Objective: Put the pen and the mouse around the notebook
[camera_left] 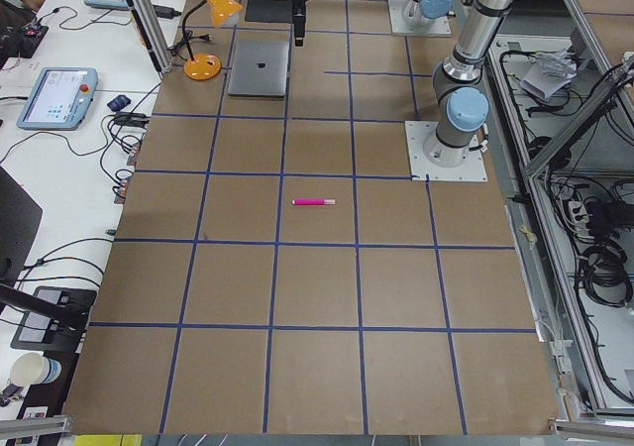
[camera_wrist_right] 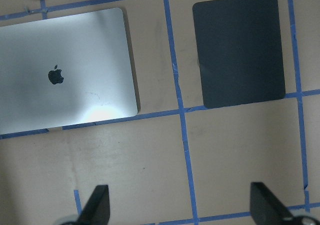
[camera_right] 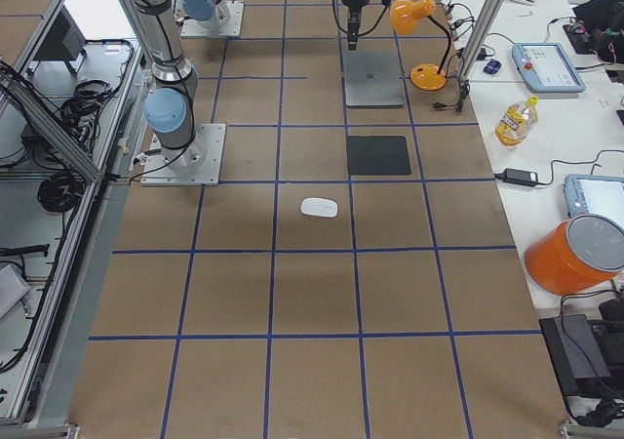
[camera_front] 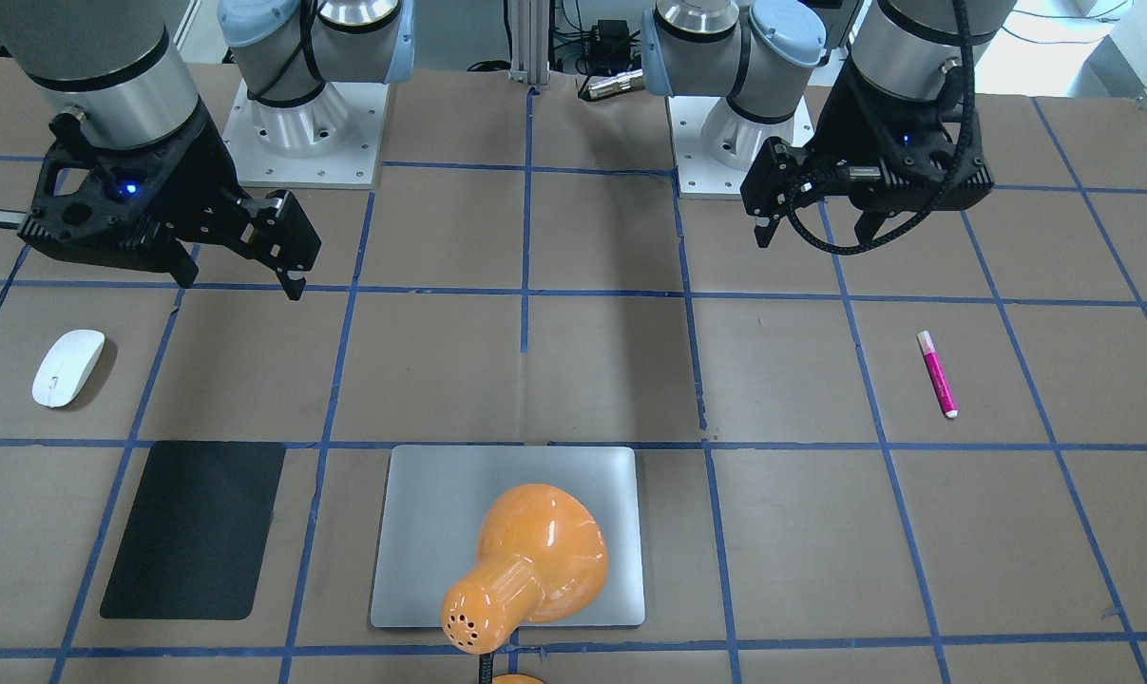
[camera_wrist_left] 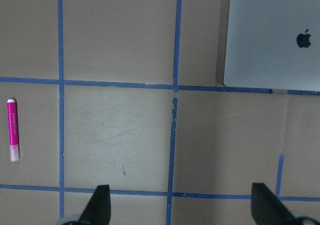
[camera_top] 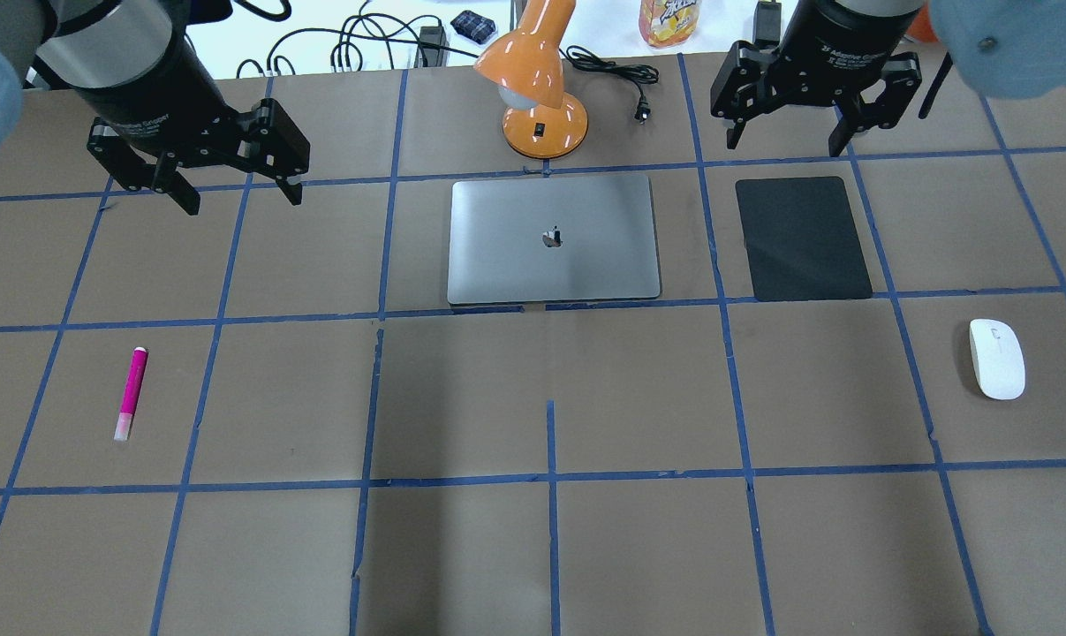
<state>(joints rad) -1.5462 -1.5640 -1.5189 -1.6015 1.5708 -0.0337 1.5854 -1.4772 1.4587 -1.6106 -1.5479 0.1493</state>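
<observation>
Both tools hang open over a brown counter [camera_top: 533, 548] taped into blue squares, with the pen and mouse lying far out to either side of the notebook.

The silver notebook [camera_top: 554, 238] lies closed and flat at the far middle. A black mat [camera_top: 802, 238] lies a little to its right, and an orange lamp [camera_top: 537, 88] stands just beyond its far edge. The left tool [camera_top: 241, 199] hovers over the far left with its fingers spread and empty. The right tool [camera_top: 784, 141] hangs the same way past the mat's far edge. The white mouse [camera_top: 996, 359] sits nearer, right of the mat. The pink pen [camera_top: 131, 393] lies at the left, well apart from the notebook.
</observation>
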